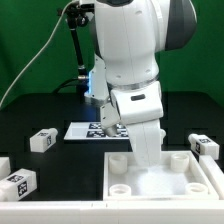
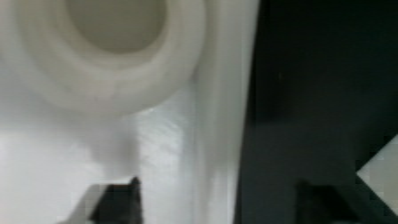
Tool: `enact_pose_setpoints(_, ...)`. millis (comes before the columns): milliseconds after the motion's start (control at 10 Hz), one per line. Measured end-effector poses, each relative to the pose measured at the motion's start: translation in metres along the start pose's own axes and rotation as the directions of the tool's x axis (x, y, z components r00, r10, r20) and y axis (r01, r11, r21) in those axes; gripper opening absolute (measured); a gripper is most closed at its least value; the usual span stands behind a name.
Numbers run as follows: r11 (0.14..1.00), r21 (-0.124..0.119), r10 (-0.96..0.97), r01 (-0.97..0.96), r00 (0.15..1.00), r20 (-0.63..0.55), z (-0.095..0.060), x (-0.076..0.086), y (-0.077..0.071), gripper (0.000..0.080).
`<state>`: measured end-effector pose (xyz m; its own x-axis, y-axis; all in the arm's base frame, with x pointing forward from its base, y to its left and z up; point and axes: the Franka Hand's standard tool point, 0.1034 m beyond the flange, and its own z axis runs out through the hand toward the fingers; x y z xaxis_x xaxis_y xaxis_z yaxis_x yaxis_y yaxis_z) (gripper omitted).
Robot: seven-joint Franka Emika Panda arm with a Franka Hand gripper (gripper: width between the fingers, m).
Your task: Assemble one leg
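The gripper [image 2: 222,208] is open, and its dark fingertips [image 2: 118,200] stand on either side of the rim wall of the large white tray-like part [image 2: 210,120]. Nothing is held between them. One round corner socket [image 2: 111,40] of that part shows close up at the wrist view's upper left. In the exterior view the hand [image 1: 150,160] reaches down onto the tray-like part [image 1: 200,185], and its fingers are hidden. Loose legs with tags lie on the black table: one [image 1: 42,140] and another [image 1: 18,183] at the exterior view's left, and one [image 1: 203,147] at its right.
The marker board [image 1: 82,129] lies behind the arm, partly hidden. A black stand with cables [image 1: 78,50] rises at the back. A green wall closes off the rear. A white corner [image 2: 382,182] shows on the black table beside the tray-like part.
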<state>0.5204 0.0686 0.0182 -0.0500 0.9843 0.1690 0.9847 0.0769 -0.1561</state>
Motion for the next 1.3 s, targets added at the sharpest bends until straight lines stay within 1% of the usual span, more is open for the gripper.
enact_pose_setpoints(100, 1.000, -0.004, 0.001, -0.001, 1.000, 0.000, -0.001, -0.003, -0.001, 0.0564)
enact_pose_setpoints(200, 0.999, -0.028, 0.029, -0.029, 1.000, 0.009, -0.013, -0.013, -0.009, 0.0630)
enact_pose_setpoints(300, 0.996, -0.040, 0.076, -0.076, 0.997, 0.021, -0.025, -0.021, -0.023, 0.0630)
enact_pose_setpoints(400, 0.988, -0.049, 0.148, -0.147, 0.989, 0.026, -0.034, -0.026, -0.031, 0.0646)
enact_pose_setpoints(500, 0.984, -0.056, 0.170, -0.168, 0.985, 0.029, -0.037, -0.030, -0.034, 0.0646)
enact_pose_setpoints(600, 0.980, -0.053, 0.196, -0.194, 0.980, 0.026, -0.034, -0.029, -0.034, 0.0649)
enact_pose_setpoints(700, 0.957, -0.054, 0.285, -0.284, 0.958, 0.020, -0.034, -0.028, -0.034, 0.0649)
enact_pose_setpoints(800, 0.947, -0.054, 0.318, -0.316, 0.948, 0.018, -0.034, -0.028, -0.034, 0.0649)
enact_pose_setpoints(1100, 0.845, -0.056, 0.533, -0.532, 0.846, 0.003, -0.033, -0.028, -0.034, 0.0649)
enact_pose_setpoints(1200, 0.748, -0.059, 0.661, -0.661, 0.750, -0.023, -0.039, -0.029, -0.037, 0.0649)
enact_pose_setpoints(1300, 0.605, -0.057, 0.794, -0.794, 0.608, -0.031, -0.042, -0.025, -0.040, 0.0649)
